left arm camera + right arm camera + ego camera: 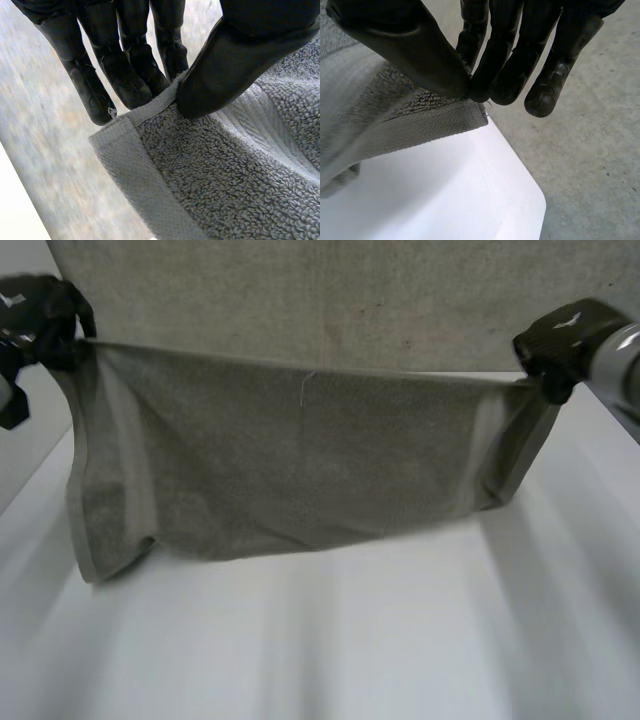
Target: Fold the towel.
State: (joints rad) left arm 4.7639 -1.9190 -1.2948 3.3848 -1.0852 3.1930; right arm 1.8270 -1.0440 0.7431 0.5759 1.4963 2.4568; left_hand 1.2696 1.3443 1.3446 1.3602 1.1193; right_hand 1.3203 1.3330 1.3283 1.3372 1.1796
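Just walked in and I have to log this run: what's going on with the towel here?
The robot holds a grey towel up over the white table, stretched between both hands. The left hand pinches one top corner between thumb and fingers, and the right hand pinches the other the same way. The rest hangs loose below.

The head view's edge cuts off part of our left hand [45, 325] and the arm behind our right hand [555, 345]. The towel [300, 460] hanging between them hides the table [350, 640] beyond it. In each wrist view, the thumb and the pinched towel corner cover part of the fingers behind, and the cloth away from the hand runs out of frame.
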